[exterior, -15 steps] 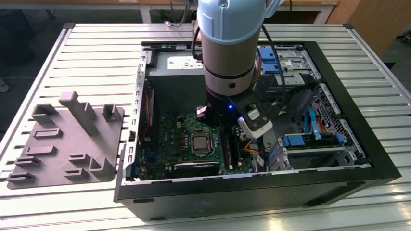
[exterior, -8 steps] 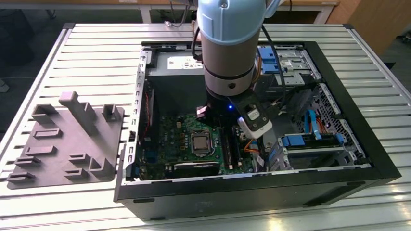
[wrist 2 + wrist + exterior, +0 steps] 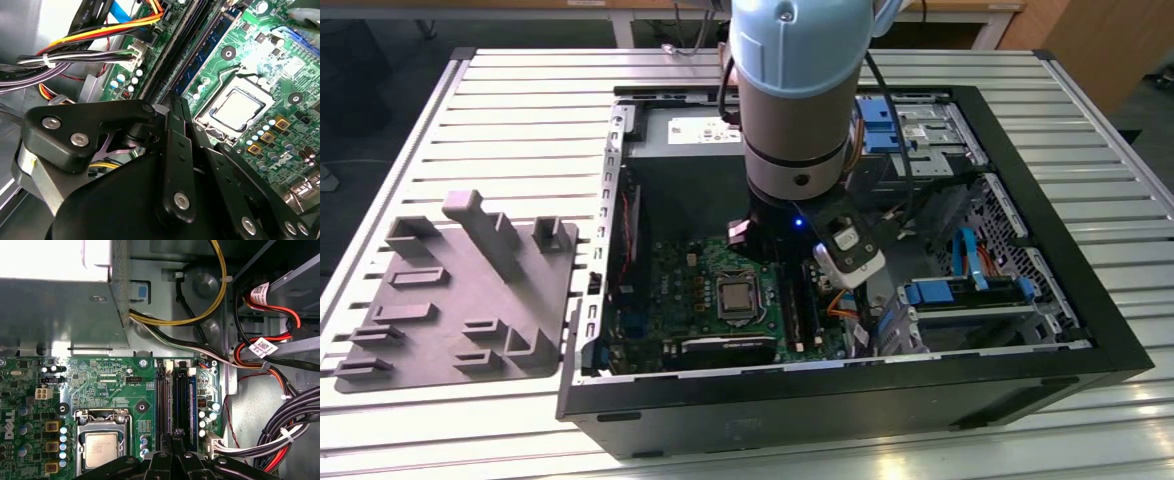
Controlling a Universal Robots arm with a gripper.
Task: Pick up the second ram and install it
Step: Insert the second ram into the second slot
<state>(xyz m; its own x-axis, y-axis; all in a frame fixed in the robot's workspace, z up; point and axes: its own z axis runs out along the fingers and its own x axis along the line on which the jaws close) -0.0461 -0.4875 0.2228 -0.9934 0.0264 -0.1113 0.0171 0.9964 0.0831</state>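
The arm reaches down into the open case at the centre of the exterior view, its gripper low over the memory sockets on the green board. In both wrist views the two fingers lie pressed together with no gap between them, and nothing can be made out between their tips (the tips themselves sit right down at the sockets). In the first wrist view a ram stands seated in a socket just right of the fingers, beside the row of capacitors; whether it is the second one cannot be told. The CPU socket lies at lower left of that frame. The gray fixture rests on the table at the exterior view's left.
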